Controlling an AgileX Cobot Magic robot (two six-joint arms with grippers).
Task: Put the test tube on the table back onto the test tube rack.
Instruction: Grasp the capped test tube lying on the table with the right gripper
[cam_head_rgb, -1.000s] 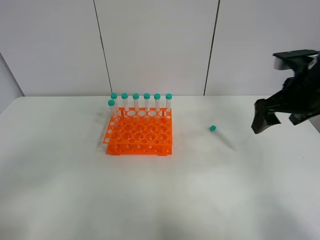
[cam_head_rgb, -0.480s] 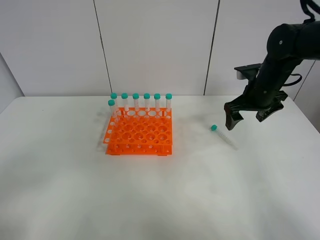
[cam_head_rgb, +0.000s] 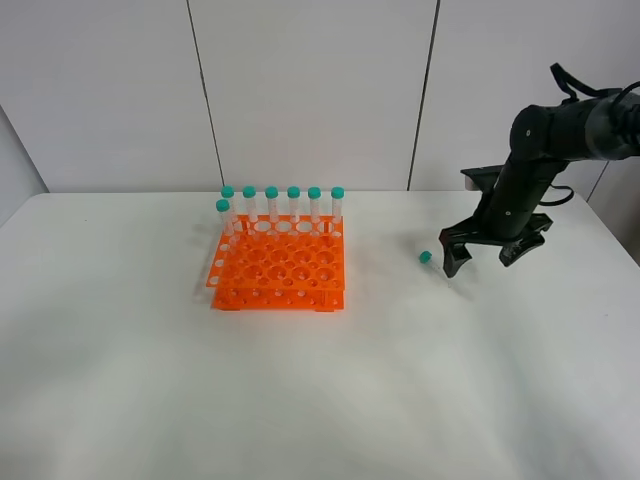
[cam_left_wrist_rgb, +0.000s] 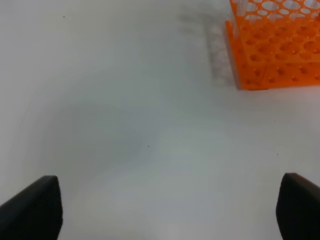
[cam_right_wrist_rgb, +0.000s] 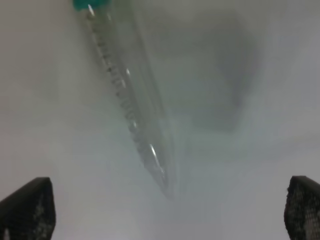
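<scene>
The test tube lies flat on the white table (cam_head_rgb: 400, 380), right of the rack; its teal cap (cam_head_rgb: 425, 257) shows, and my right gripper covers little of its clear body. In the right wrist view the tube (cam_right_wrist_rgb: 130, 105) lies between the spread fingers, cap far from the camera and pointed tip near. My right gripper (cam_head_rgb: 481, 262) is open, low over the tube, and holds nothing. The orange test tube rack (cam_head_rgb: 278, 265) stands left of centre with several teal-capped tubes (cam_head_rgb: 283, 203) upright along its back and left side. My left gripper (cam_left_wrist_rgb: 165, 210) is open and empty over bare table.
The rack's corner (cam_left_wrist_rgb: 272, 50) shows in the left wrist view, apart from the left gripper. The left arm is out of the exterior high view. A pale panelled wall (cam_head_rgb: 310, 90) rises behind the table.
My right arm has swung in from the right edge and come down over the lying tube. The tube and the rack have not moved.
</scene>
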